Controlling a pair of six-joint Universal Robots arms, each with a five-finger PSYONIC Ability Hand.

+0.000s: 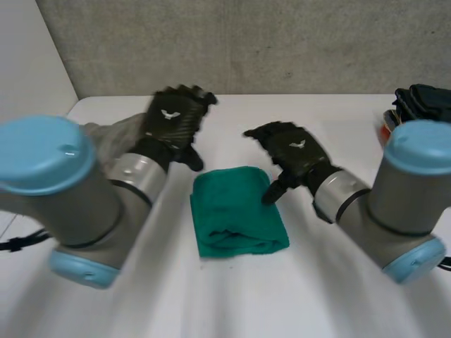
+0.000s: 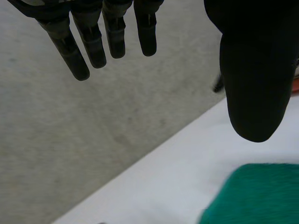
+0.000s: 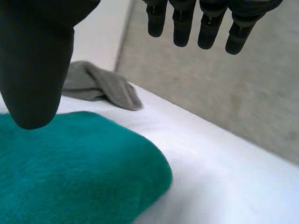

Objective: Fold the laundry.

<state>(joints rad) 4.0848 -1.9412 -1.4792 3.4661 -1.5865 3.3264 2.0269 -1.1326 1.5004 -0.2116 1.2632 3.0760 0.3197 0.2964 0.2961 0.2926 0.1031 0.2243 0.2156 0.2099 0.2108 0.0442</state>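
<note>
Cloth is green, folded up, in the middle of the counter. Left hand and right hand flank it, both spread wide, holding nothing. Looks soft and light, so I'd pinch a corner.

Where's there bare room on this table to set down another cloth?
Bare table lies on the near side of the green cloth and beyond it toward the wall. Crowded: grey cloth far left, dark pile far right.
</note>
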